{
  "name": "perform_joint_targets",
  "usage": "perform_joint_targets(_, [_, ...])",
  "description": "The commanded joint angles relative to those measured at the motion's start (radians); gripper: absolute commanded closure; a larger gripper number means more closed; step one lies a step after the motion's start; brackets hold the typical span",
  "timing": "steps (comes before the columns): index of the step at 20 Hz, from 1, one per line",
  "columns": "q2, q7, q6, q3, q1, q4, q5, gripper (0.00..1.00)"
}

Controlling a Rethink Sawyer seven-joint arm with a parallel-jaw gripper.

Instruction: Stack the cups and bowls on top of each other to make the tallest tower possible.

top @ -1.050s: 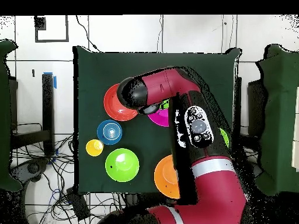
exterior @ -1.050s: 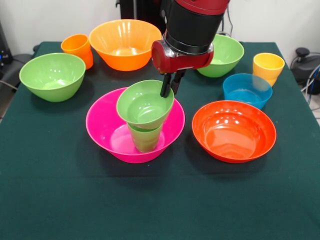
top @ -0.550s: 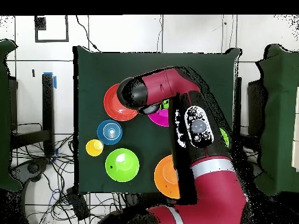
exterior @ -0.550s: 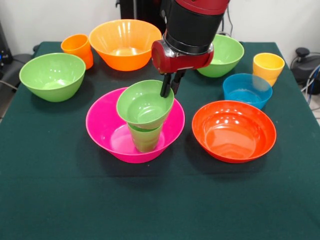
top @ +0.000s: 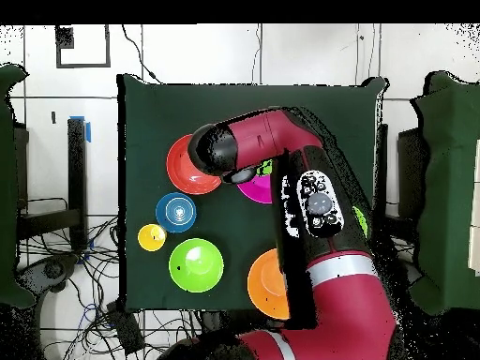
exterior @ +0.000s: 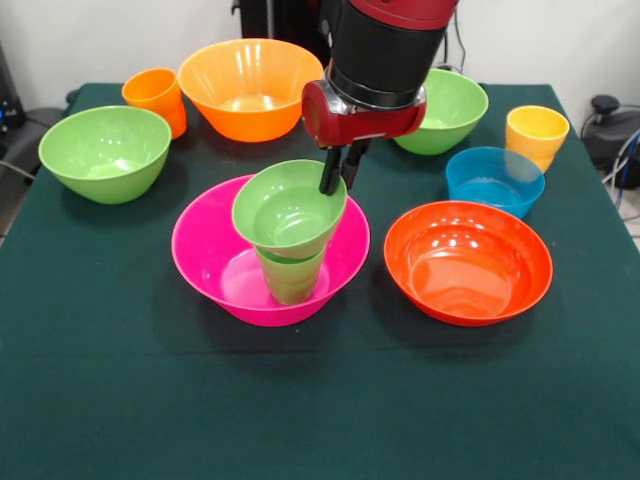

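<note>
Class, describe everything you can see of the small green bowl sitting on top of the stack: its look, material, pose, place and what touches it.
The small green bowl is round, flared and glossy, seemingly plastic, with an empty light green inside. It sits slightly tilted on a green cup, which stands inside the large pink bowl near the table's middle. The pincer comes down from above and grips the bowl's far rim, one finger inside and one outside. Nothing else touches it. In the overhead view the arm hides nearly all of it.

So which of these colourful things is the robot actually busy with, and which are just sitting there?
In use: gripper pinching the small green bowl's rim; green cup beneath it; pink bowl as base.

Waiting: orange bowl, orange cup, two light green bowls, blue bowl, yellow cup, red-orange bowl.
</note>
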Motion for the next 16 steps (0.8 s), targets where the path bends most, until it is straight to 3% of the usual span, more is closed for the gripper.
perform_joint_targets(1, [0.062, -0.265, -0.062, 0.059, -0.020, 0.005, -0.096, 1.00])
perform_joint_targets(16, [0.071, -0.283, -0.060, 0.074, -0.038, 0.001, -0.098, 1.00])
